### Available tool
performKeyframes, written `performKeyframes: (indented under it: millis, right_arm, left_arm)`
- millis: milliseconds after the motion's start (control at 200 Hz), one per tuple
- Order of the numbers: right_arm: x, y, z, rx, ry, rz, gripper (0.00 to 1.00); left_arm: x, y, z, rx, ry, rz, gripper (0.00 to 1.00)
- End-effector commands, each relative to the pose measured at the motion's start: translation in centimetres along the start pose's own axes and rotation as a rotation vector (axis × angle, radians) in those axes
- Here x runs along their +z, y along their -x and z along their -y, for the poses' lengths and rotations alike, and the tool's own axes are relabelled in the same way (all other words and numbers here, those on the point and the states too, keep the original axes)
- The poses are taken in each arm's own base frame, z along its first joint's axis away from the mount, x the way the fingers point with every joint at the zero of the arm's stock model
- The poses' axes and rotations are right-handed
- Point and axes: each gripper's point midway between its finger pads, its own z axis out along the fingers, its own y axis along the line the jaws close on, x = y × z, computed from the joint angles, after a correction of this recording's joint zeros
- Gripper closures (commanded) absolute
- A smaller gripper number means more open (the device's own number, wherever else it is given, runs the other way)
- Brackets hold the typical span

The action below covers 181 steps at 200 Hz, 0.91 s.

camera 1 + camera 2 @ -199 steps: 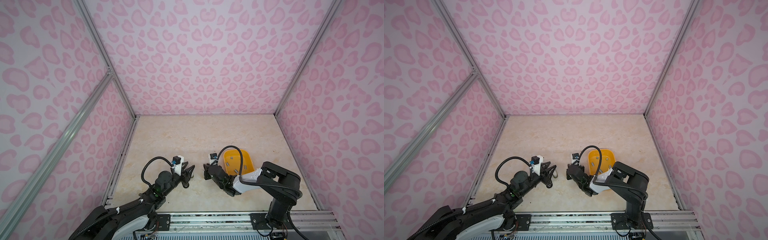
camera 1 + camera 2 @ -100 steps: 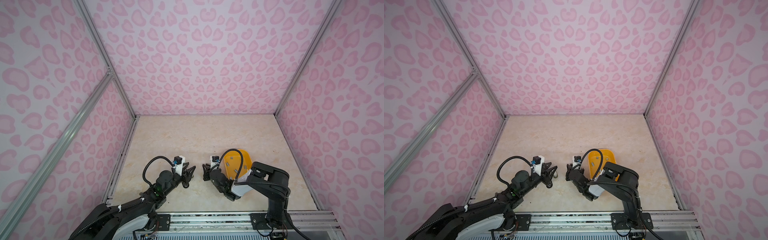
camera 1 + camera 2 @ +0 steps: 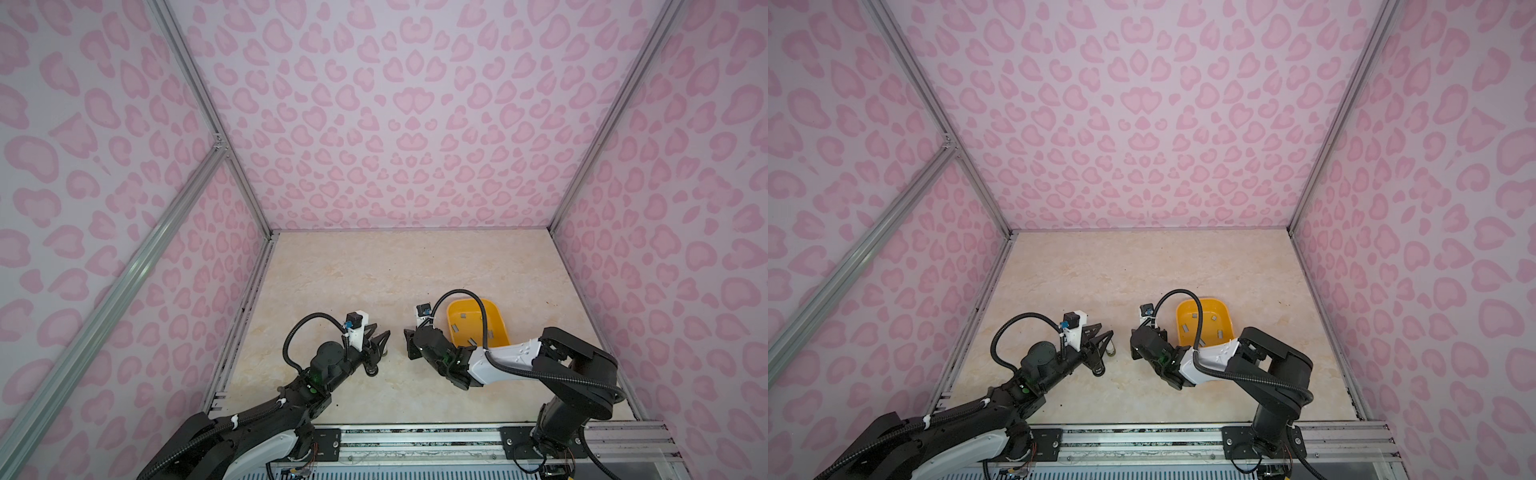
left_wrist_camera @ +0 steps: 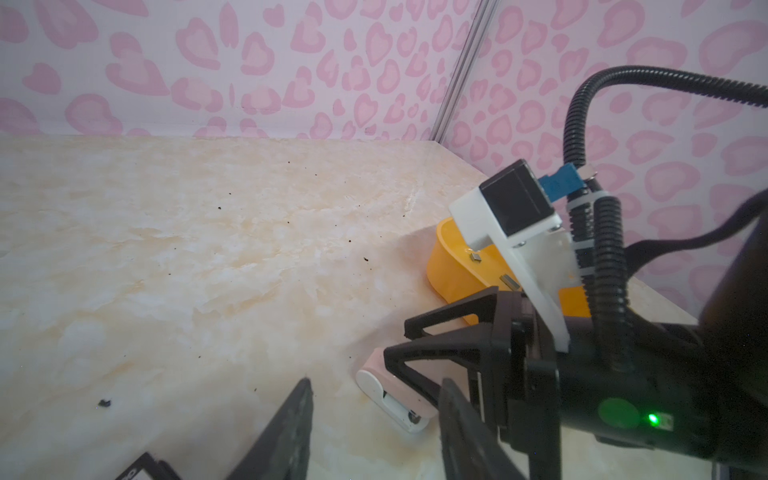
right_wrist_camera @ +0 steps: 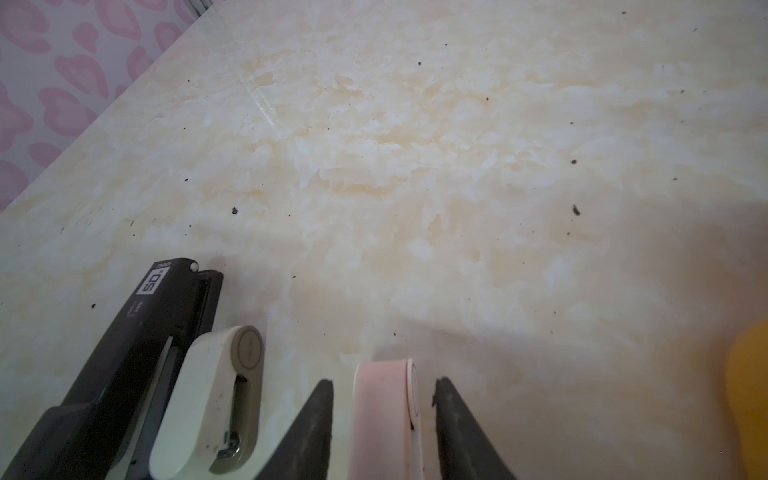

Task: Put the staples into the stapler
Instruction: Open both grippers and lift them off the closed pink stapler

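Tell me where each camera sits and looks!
Top views: high over the front edge, facing down at table, yellow tray, left claw, right claw.
Left wrist: low on left arm, facing past its claw toward the right claw.
Right wrist: on right arm, facing down; its claw open around the pink stapler.
Shared: both wrist views show that stapler.

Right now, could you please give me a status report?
Left gripper open, empty. Right gripper open astride pink stapler. Staples lie in yellow tray. Cream stapler and black stapler close alongside.
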Motion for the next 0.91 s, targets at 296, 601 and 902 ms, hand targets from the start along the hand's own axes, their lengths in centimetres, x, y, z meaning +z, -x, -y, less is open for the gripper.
performKeyframes:
  millis: [296,601,902]
  right_arm:
    - [0.3,-4.5,0.5,-0.093,-0.044,-0.162,0.39]
    - [1.9,-5.3,1.3,-0.104,-0.139,-0.188,0.70]
    - [3.5,-5.3,1.3,-0.059,-0.198,-0.178,0.79]
  left_arm:
    - [-3.2,3.1,-4.3,-0.119,0.263,0.147,0.36]
    - [-6.2,4.4,-6.3,-0.184,0.386,0.224,0.16]
    - [-8.0,6.0,-7.2,-0.274,0.487,0.198,0.12]
